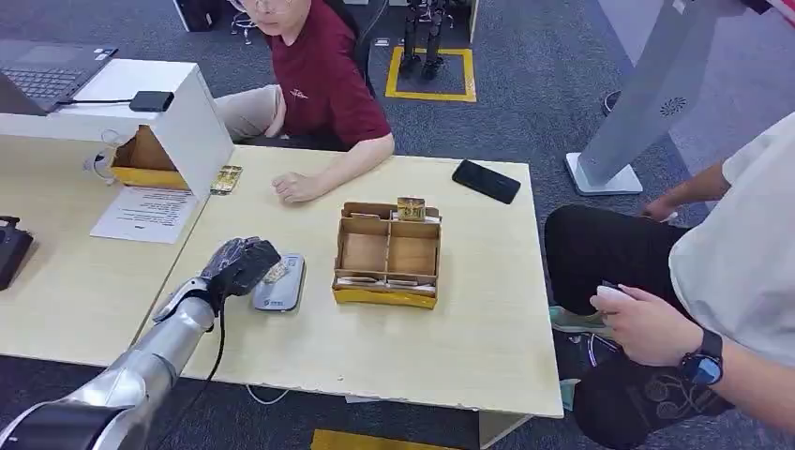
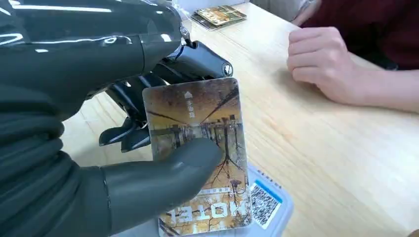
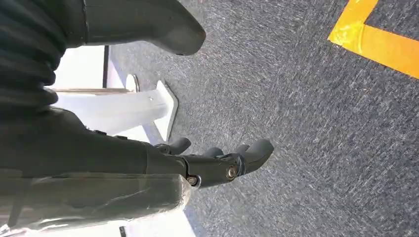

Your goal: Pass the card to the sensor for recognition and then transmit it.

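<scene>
Left wrist view shows the left hand (image 2: 94, 123) pinching the card (image 2: 200, 153) — thumb on its face, dark fingers (image 2: 192, 61) behind it. Just under the card and thumb lies the sensor (image 2: 274, 210), a flat grey reader on the table (image 2: 336, 163). By my judgement the scanning step is under way — the card sits over the reader; handing it on is left. A person's hand (image 2: 321, 64) rests beyond the fingertips. The right hand (image 3: 212, 163) hangs over the floor, fingers apart, holding nothing.
</scene>
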